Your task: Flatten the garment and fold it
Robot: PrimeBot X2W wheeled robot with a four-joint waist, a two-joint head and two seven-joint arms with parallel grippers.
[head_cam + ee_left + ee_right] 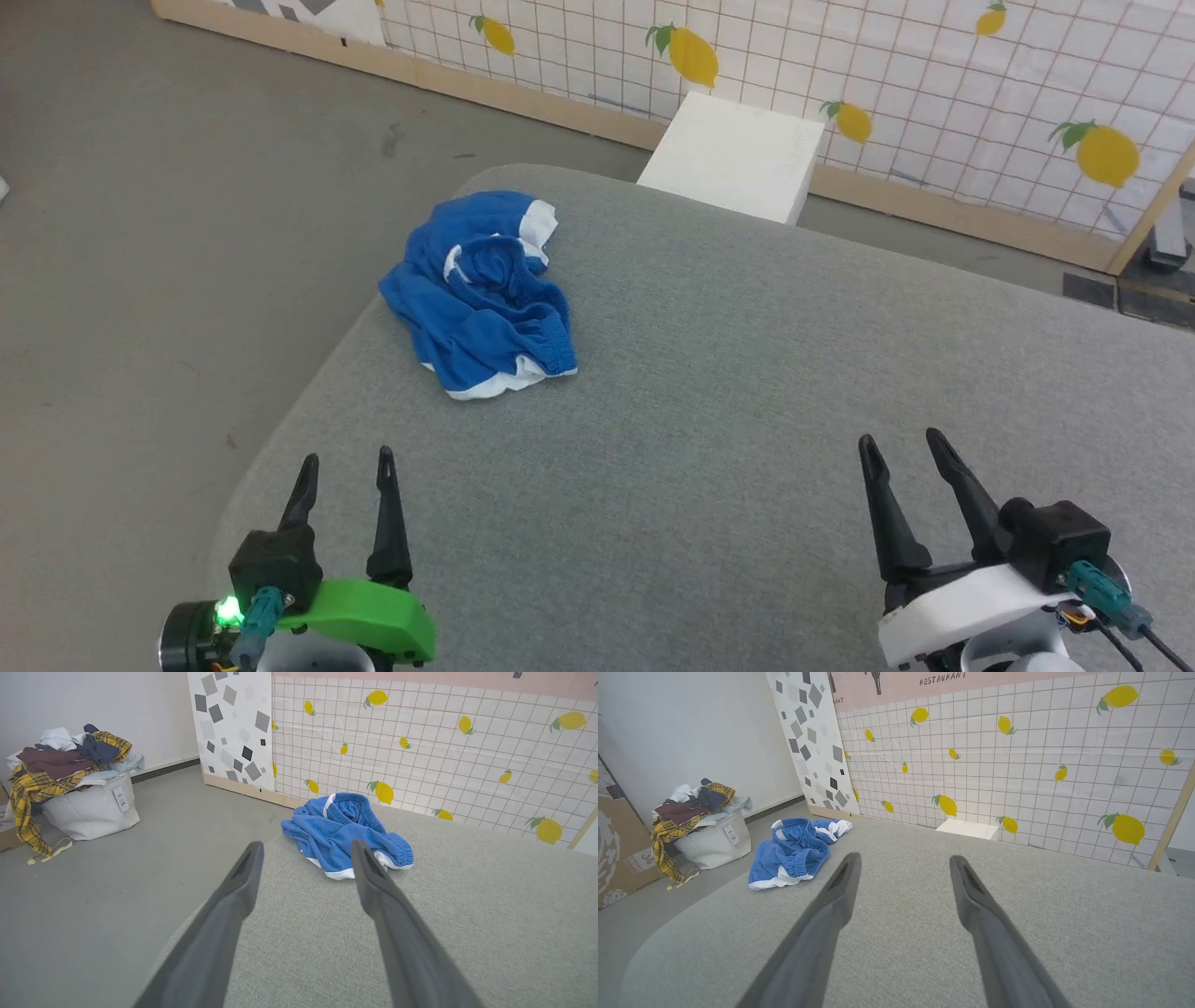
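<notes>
The blue shorts [485, 294] lay in a crumpled heap on the grey soft table [728, 392]. They sat near its far left corner, close to the left edge. Some white trim showed at the front and back of the heap.

The left gripper [347, 455] hung over the near left corner with its fingers apart and nothing in them. The right gripper [900, 436] hung over the near right side, also spread wide and empty. Both were well apart from the shorts.

A white block [733, 154] stood at the far edge. A white bag [91, 809] piled with clothes sat on the floor.
</notes>
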